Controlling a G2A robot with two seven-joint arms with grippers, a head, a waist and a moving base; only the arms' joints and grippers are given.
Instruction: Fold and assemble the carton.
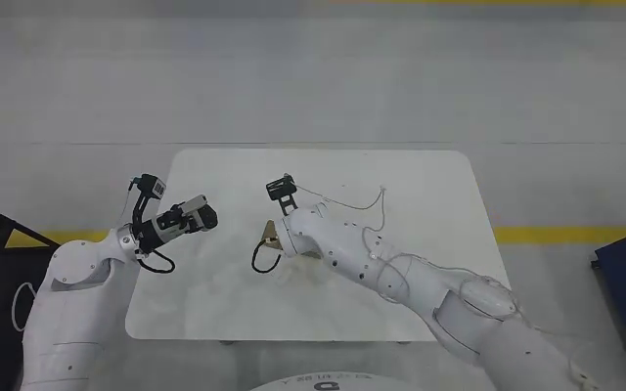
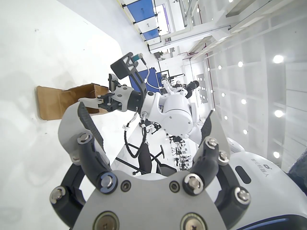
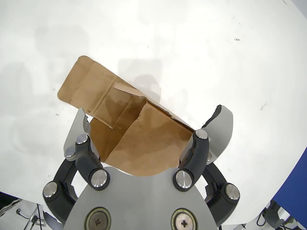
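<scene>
Now we are mid-fold, we judge: the right gripper [image 3: 152, 114] straddles the half-raised carton [image 3: 134, 130], jaws spread, and the left gripper [image 2: 145, 108] hangs spread, well apart. Next we'd pinch a wall.

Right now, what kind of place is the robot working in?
Probably a robot lab or workshop hall: a white table on a floor with a yellow line, blue partitions and office chairs in the room behind.
</scene>
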